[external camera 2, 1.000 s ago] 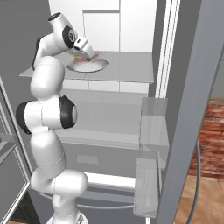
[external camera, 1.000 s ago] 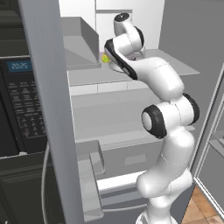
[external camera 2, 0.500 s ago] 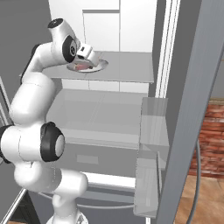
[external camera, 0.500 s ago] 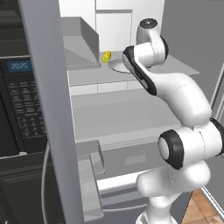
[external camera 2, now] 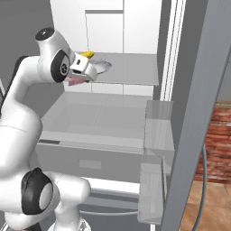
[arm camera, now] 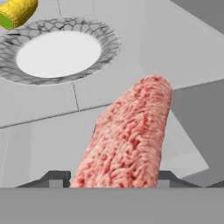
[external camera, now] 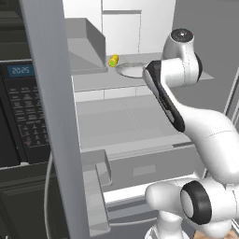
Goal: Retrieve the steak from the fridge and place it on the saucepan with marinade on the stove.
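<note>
The steak [arm camera: 127, 135], a pinkish-red slab, stands on edge between my gripper's [arm camera: 111, 179] two finger tips, which are shut on it. It hangs over the front edge of the upper shelf [arm camera: 175, 39] of the open fridge [external camera: 93, 79]. From the right base view, the steak [external camera 2: 77, 81] shows as a red sliver under the gripper [external camera 2: 81, 76], just in front of the shelf [external camera 2: 131, 67]. The saucepan with marinade and the stove are out of view.
A patterned white plate [arm camera: 59, 52] sits bare on the shelf, a small yellow item [arm camera: 17, 11] behind it. Open fridge doors with bins flank me [external camera: 51, 93] [external camera 2: 198, 113]. A black microwave [external camera: 18, 102] is at left. Lower shelves and a drawer [external camera: 140, 168] lie below.
The gripper has drawn back from over the plate to the shelf's front edge, carrying the steak off the plate. The arm's elbow has swung outward and down.
</note>
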